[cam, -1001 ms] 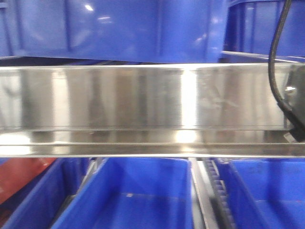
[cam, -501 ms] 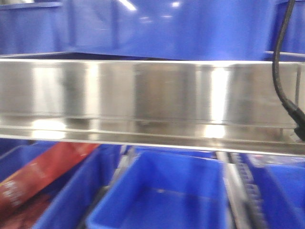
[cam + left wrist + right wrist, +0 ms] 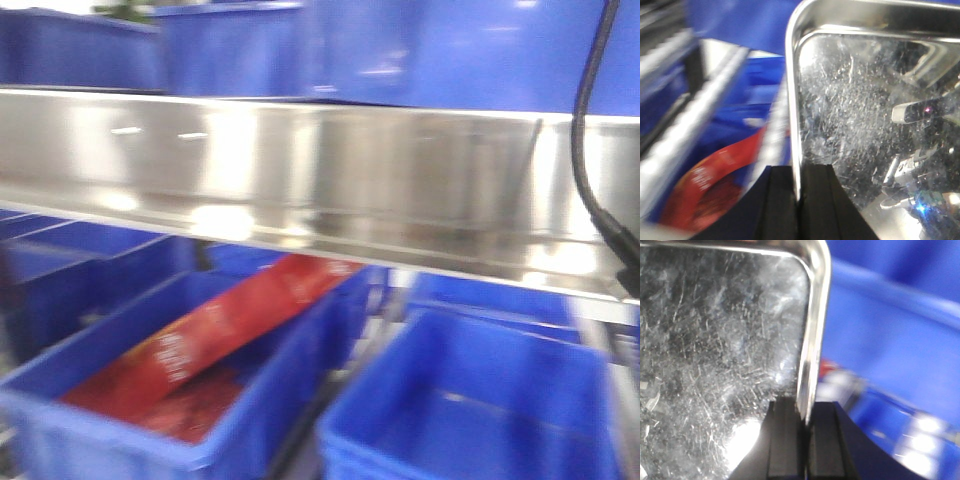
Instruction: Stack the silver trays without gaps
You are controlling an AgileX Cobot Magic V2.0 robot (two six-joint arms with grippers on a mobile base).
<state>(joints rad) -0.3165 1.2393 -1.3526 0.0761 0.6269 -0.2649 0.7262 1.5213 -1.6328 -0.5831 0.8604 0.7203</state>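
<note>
Silver tray (image 3: 865, 125) rims sit clamped inside left gripper (image 3: 798, 192) and right gripper (image 3: 805, 432) jaws.

- Blue bin (image 3: 70, 435), lower left of the front view: a red packet (image 3: 230, 320) lies slanted in it, blurred.
- Second blue bin (image 3: 480, 400), lower right, just beside the first.
- Further blue bins (image 3: 400, 50) along the top edge.
- Black cable (image 3: 577, 150) curving down the right edge.
- Left wrist view: grey rail (image 3: 685, 135) running diagonally at left.
</note>
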